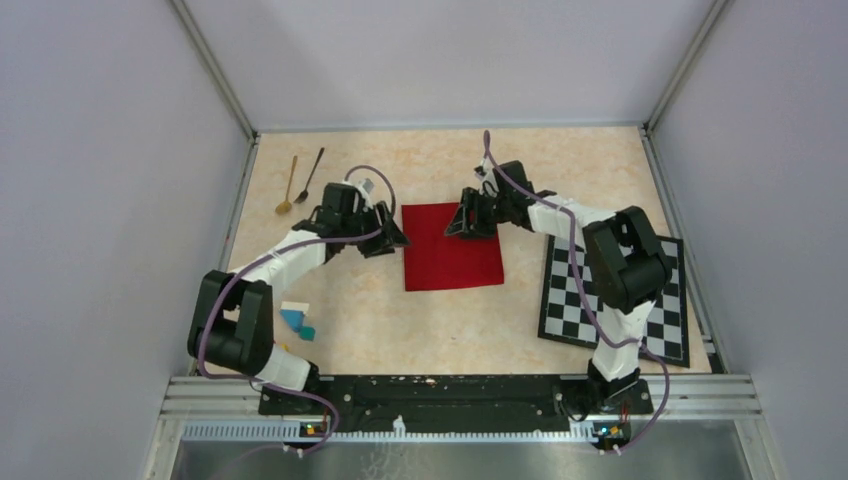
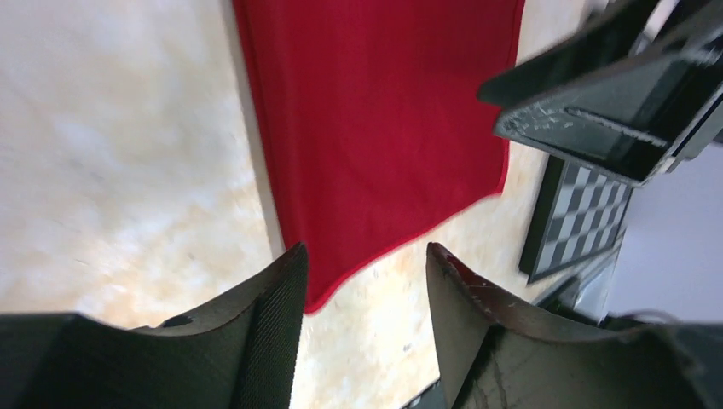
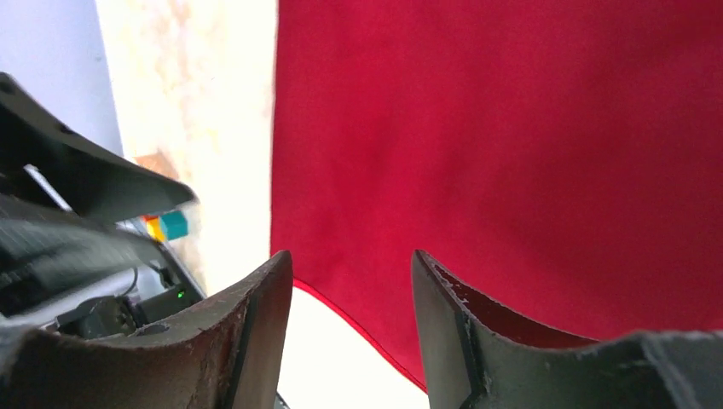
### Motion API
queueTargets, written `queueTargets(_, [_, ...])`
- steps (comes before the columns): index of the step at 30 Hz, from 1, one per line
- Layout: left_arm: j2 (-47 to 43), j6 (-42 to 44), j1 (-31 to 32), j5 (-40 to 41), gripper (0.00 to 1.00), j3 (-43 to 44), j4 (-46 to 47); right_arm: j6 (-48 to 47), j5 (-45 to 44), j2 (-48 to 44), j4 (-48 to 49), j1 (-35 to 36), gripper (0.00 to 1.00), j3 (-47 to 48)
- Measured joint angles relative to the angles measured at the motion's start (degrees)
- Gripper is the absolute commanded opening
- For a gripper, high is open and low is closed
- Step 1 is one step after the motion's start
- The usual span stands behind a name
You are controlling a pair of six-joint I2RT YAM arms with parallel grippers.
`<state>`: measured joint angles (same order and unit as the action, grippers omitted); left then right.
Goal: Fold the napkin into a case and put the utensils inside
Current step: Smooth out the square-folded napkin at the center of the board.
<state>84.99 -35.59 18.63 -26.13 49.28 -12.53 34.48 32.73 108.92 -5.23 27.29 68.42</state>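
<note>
Nearest the lens, the left gripper (image 2: 365, 256) is holding its fingers (image 2: 273, 341) spread, pinching nothing, with a corner of the napkin (image 2: 375, 128) showing on the table (image 2: 128, 170) in the gap just past their tips. Seen from above, the utensils are lying at the far left, gold spoon (image 1: 288, 187) beside black spoon (image 1: 310, 176), well apart from the cloth, and some small blocks (image 1: 297, 320) are sitting by the left arm's base. The napkin is lying flat at mid-table, roughly square (no case formed yet, by the look of it). The right gripper (image 1: 462, 224) is hanging over the cloth's far edge, its fingers also parted and empty, the red hem running beneath them. A chequered mat (image 1: 615, 290) is lying to the right. The left gripper is sitting by the cloth's left edge, the right one over its far half; the left arm is the nearer one to the spoons.
</note>
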Motion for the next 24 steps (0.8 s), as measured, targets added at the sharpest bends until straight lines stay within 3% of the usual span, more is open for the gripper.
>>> queueTargets(5, [3.8, -0.9, -6.4, 0.1, 0.48, 4.5, 3.6, -5.6, -2.4, -0.2, -4.4, -8.2, 0.55, 2.8])
queueTargets(11, [16.3, -2.2, -6.8, -0.2, 0.45, 11.1, 8.6, -9.5, -2.9, 0.8, -7.2, -17.1, 0.52, 6.0])
queueTargets(24, [27.6, -1.9, -6.6, 1.6, 0.35, 19.3, 10.7, -11.5, 1.7, 13.3, -7.2, -18.3, 0.33, 14.2])
